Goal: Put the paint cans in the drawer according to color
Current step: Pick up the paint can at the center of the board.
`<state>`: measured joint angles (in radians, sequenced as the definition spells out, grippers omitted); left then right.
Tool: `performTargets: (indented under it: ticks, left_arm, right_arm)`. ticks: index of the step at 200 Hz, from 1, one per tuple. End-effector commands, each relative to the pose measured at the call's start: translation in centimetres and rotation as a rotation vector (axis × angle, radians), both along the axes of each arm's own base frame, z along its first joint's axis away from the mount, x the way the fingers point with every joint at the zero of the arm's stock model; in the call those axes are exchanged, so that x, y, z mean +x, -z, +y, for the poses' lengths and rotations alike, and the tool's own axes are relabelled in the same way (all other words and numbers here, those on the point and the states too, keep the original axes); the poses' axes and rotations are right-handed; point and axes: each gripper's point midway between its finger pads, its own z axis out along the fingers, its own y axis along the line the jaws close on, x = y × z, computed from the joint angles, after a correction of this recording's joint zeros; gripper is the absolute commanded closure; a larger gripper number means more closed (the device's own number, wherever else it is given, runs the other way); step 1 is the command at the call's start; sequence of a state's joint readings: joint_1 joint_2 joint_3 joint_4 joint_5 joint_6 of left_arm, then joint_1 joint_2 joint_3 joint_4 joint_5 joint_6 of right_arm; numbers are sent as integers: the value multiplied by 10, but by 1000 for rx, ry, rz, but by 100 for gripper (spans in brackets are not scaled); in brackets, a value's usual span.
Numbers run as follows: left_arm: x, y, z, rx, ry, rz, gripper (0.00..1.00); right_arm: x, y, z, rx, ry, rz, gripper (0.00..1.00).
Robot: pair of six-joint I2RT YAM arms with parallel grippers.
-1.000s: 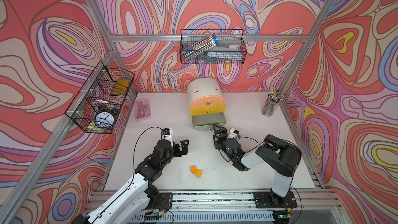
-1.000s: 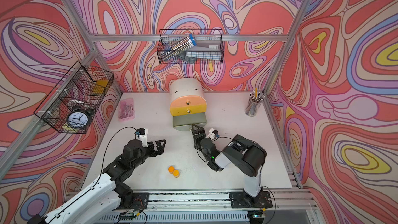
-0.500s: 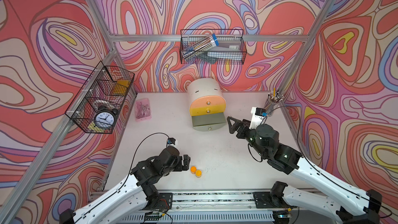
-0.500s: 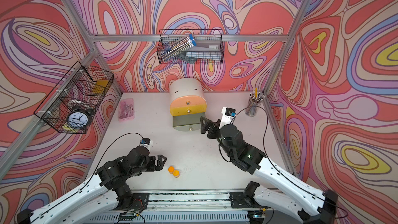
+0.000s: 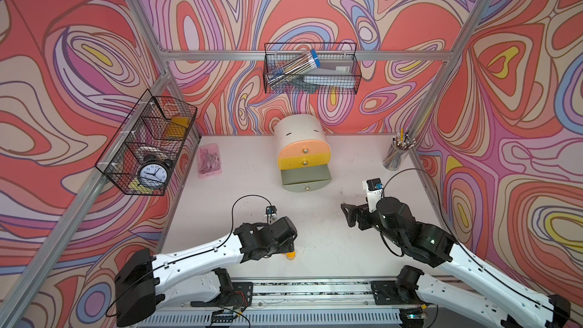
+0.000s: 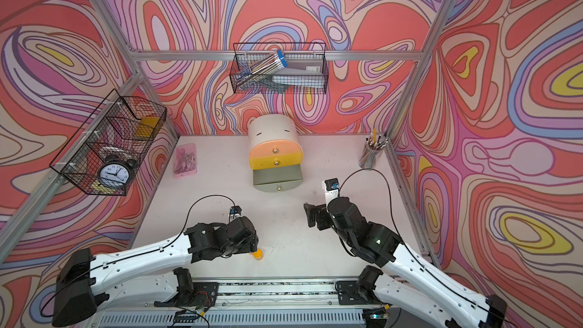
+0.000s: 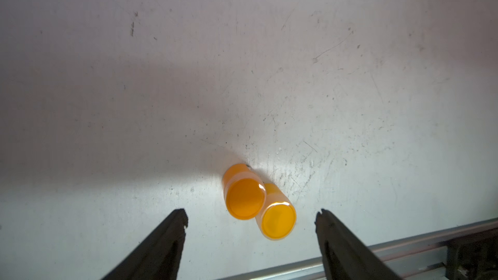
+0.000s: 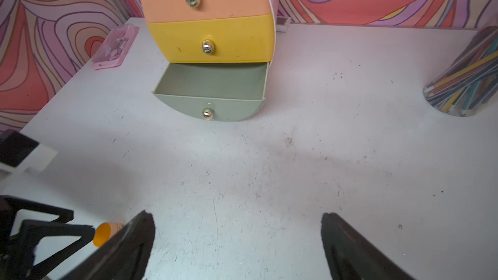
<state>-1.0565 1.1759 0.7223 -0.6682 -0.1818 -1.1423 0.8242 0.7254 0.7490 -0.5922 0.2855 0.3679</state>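
Two orange paint cans [image 7: 244, 197] [image 7: 277, 220] stand touching each other on the white table near its front edge. My left gripper [image 7: 251, 215] hangs over them, open, with a finger on either side and clear of both. In both top views the left wrist covers all but one orange can [image 5: 290, 254] [image 6: 258, 254]. The drawer cabinet [image 5: 298, 135] stands at the back middle, its peach and yellow drawers shut. Its grey-green bottom drawer [image 8: 213, 79] is pulled out and looks empty. My right gripper [image 5: 347, 214] [image 8: 237, 216] is open and empty, right of the cabinet's front.
A clear pencil cup [image 5: 396, 156] stands at the back right and a pink box [image 5: 209, 159] at the back left. Black wire baskets hang on the back wall [image 5: 310, 69] and the left wall [image 5: 148, 146], the latter with a clock. A metal rail [image 7: 404, 243] runs along the table's front edge.
My left arm came forward and down over the orange cans, its jaws narrowing a little. My right arm drew back from the grey-green drawer toward the right, still open.
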Motion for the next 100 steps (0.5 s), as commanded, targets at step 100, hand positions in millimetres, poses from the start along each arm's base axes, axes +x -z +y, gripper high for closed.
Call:
performTargets:
  ticks: [100]
  left_arm:
    - [-7,24,3,91,-313,155,33]
  right_arm:
    - [-45,-18,14,158,-243,-49,2]
